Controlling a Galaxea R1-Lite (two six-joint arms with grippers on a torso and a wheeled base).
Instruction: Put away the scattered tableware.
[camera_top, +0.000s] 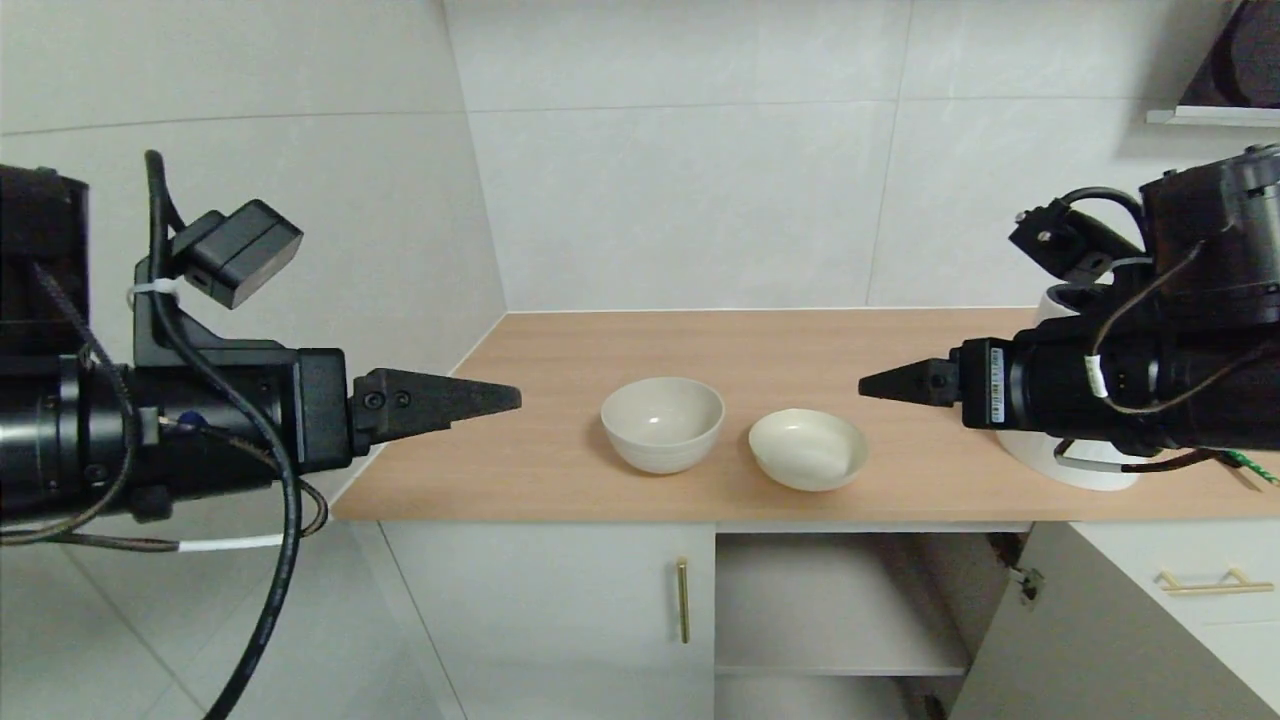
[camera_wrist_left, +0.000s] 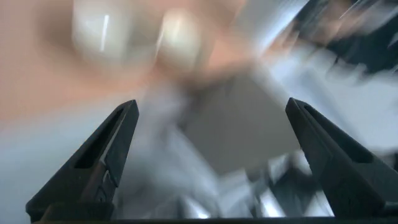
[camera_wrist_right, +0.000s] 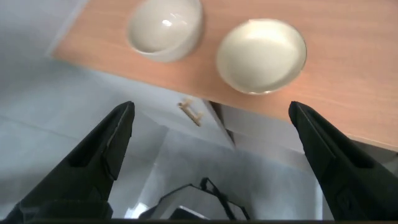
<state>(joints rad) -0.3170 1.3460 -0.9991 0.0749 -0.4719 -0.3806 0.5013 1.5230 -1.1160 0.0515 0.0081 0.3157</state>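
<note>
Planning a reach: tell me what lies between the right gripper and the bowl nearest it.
Nothing; the head view shows only bare countertop between the right gripper and that bowl.

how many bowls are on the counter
2: deeper bowl near the middle of the counter; shallower bowl just to its right, not touching. The right arm may hide more.

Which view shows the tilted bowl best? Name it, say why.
The head view: the tilted bowl sits whole on the counter, its lean plain. The right wrist view looks down into the bowl, hiding the lean; in the left wrist view it is a pale blob.
</note>
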